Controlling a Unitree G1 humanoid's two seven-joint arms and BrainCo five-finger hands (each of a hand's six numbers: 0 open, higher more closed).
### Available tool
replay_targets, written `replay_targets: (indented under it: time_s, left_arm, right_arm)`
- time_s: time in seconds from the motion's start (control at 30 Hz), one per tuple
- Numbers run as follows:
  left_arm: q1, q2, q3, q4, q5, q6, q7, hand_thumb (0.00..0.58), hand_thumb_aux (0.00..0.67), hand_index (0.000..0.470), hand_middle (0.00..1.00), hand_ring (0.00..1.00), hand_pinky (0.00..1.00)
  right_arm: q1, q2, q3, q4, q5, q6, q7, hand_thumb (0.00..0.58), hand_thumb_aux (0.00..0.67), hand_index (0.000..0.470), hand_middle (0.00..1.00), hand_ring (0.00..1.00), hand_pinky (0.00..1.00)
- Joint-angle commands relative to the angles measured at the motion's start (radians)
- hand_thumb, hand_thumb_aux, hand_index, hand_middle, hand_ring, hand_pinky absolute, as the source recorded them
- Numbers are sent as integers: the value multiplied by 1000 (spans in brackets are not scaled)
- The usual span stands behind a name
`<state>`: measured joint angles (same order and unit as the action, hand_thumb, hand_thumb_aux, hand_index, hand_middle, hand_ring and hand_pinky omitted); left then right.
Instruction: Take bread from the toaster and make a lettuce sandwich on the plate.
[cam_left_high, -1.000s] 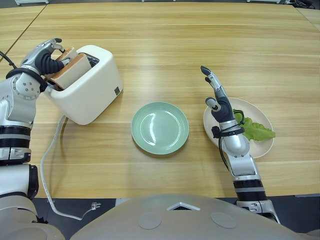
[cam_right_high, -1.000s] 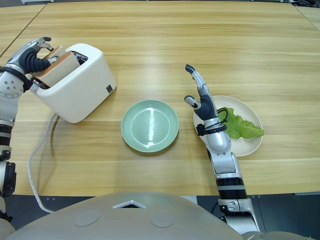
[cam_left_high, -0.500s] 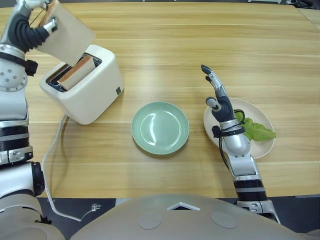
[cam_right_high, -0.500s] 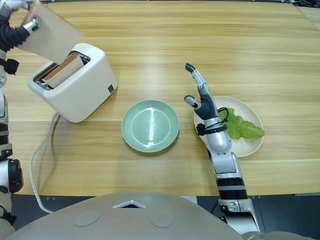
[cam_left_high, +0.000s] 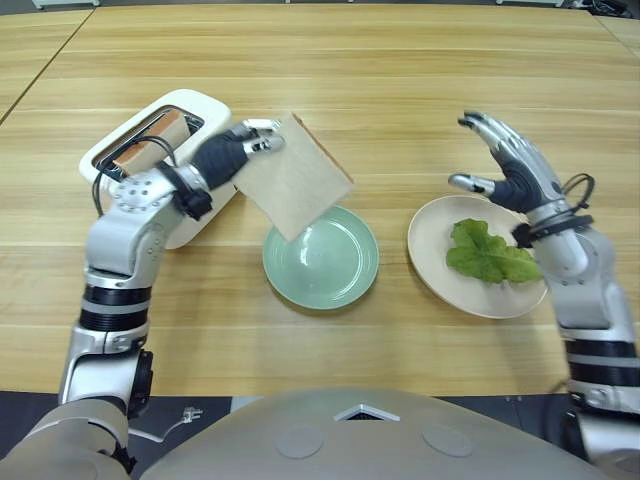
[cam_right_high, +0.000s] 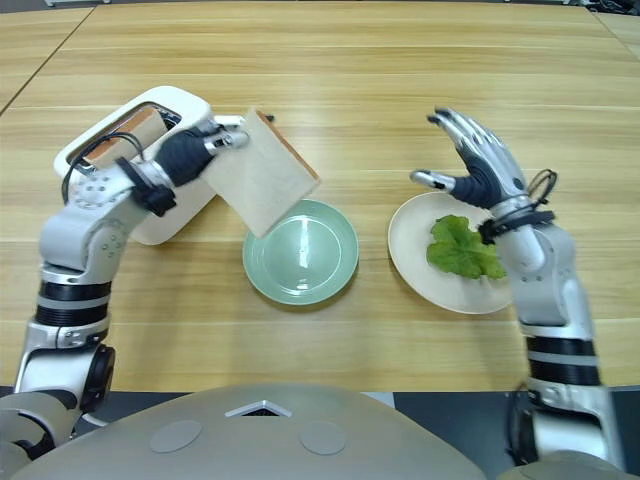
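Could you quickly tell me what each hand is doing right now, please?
Left hand: holding the bread slice.
Right hand: open, holding nothing, by the lettuce.

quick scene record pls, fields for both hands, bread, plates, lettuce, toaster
left robot hand: gripping bread slice, held tilted over the green plate's left edge
right robot hand: open, holding nothing, above the beige plate's far edge
green plate: nothing on it yet
beige plate: holds lettuce leaf
toaster: second slice in its slot
sandwich: not yet begun
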<state>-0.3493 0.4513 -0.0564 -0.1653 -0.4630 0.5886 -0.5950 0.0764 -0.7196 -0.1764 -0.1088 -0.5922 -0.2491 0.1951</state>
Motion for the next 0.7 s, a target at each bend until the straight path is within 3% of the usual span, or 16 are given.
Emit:
replay_targets:
  time_s: [0.03, 0.27, 0.43, 0.47, 0.5, 0.53, 0.57, 0.67, 0.7]
  left_arm:
    - [-11, -22, -128, 73, 61, 5, -63, 580, 670, 470, 0, 0, 0]
    - [-39, -50, -252, 201, 202, -81, -103, 580, 670, 470, 0, 0, 0]
    - [-24, -50, -334, 222, 308, -155, -117, 580, 670, 470, 0, 0, 0]
    - [-18, -47, -347, 220, 330, -172, -118, 530, 473, 332, 0, 0, 0]
    - [-11, -41, -359, 217, 355, -192, -117, 458, 363, 254, 0, 0, 0]
    - [-7, -38, -364, 215, 374, -204, -114, 36, 21, 15, 0, 0, 0]
    - [-4, -36, -366, 214, 388, -213, -112, 0, 0, 0, 0, 0, 0]
    - [-1, -31, -352, 192, 406, -227, -114, 0, 0, 0, 0, 0, 0]
    - [-1, -30, -341, 180, 406, -227, -112, 0, 0, 0, 0, 0, 0]
  right_arm:
    - [117, -120, -36, 22, -111, 58, 51, 0, 0, 0, 0, 0, 0]
    - [146, -187, 50, 107, -211, 106, 86, 0, 0, 0, 0, 0, 0]
    - [37, -193, 132, 223, -307, 93, -46, 0, 0, 0, 0, 0, 0]
    - [5, -188, 161, 258, -327, 79, -81, 0, 0, 0, 0, 0, 0]
    - [-24, -181, 189, 289, -342, 65, -113, 0, 0, 0, 0, 0, 0]
    - [-44, -177, 213, 313, -353, 56, -136, 0, 0, 0, 0, 0, 0]
    - [-61, -174, 232, 333, -358, 51, -155, 0, 0, 0, 0, 0, 0]
    - [-92, -172, 278, 385, -355, 26, -185, 0, 0, 0, 0, 0, 0]
    - [-99, -173, 290, 395, -354, 21, -191, 291, 197, 138, 0, 0, 0]
